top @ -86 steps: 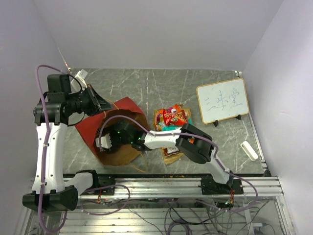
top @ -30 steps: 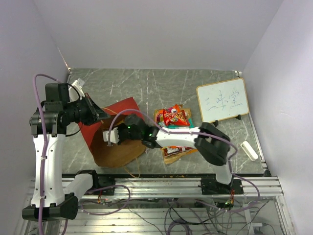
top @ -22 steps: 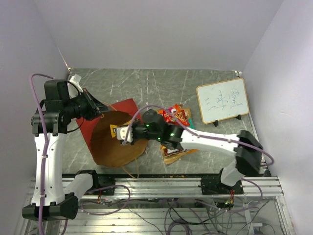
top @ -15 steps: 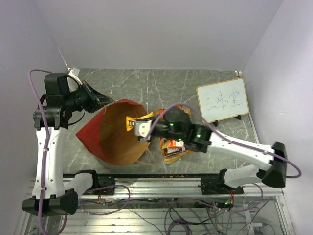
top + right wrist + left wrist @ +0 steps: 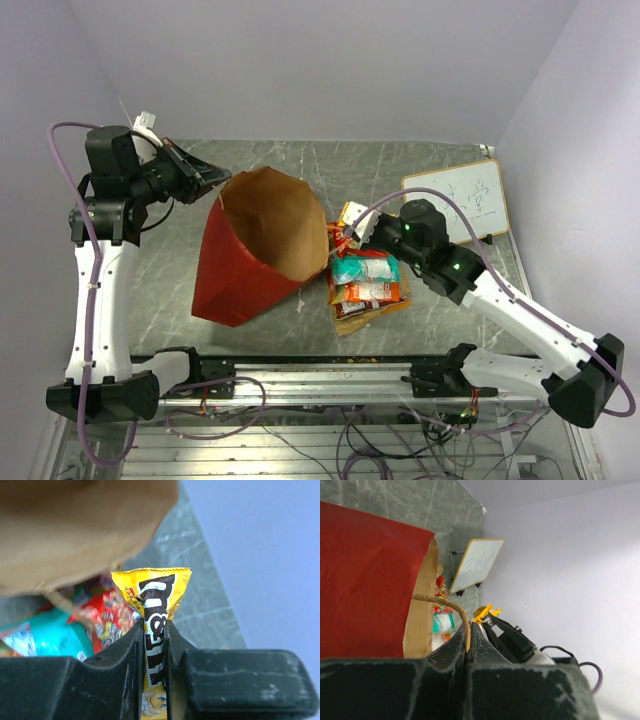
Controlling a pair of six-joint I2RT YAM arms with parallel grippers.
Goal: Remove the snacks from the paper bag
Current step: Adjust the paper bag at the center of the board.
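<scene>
My left claw (image 5: 220, 182) is pinched together on the paper bag (image 5: 238, 278) at its rim. The twine handle (image 5: 451, 607) runs straight into the closed fingers (image 5: 454, 649). The bag hangs from that grip tilted, with its brown mouth open toward the overhead camera and its red lower end down near the front of the table (image 5: 420, 165).

My right claw (image 5: 349, 232) is clamped on a yellow packet (image 5: 152, 592). The packet sticks out past the fingertips, outside the bag and just beside its right rim. Under that claw the other snacks (image 5: 368, 292) lie piled on the table, just beside the bag's side, with a teal packet (image 5: 366, 268) on top. The whiteboard (image 5: 455, 205) stands further right.
</scene>
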